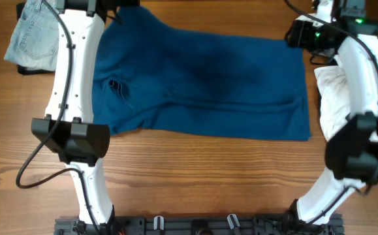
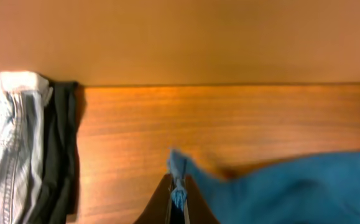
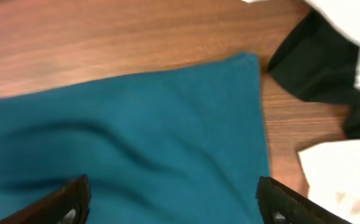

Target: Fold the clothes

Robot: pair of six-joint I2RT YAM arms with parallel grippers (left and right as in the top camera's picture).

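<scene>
Far left, light-blue denim jeans (image 1: 35, 36) sit in a heap on top of a black garment (image 2: 61, 143) at the back corner of the wooden table (image 1: 195, 176). Next over, the left gripper (image 2: 178, 186) is pinched tight on a little tuft of the dark-blue short-sleeved shirt (image 1: 202, 85), probably its back left edge, though the wrist view is too blurry to be sure. The shirt lies spread across the middle of the table, with wrinkles near its left side. The right gripper (image 3: 173, 199) hangs over the shirt's back right corner, fingers spread wide and holding nothing. Far right, a white top (image 1: 332, 91) is bunched up with some black fabric (image 3: 316, 62) just beside the shirt.
</scene>
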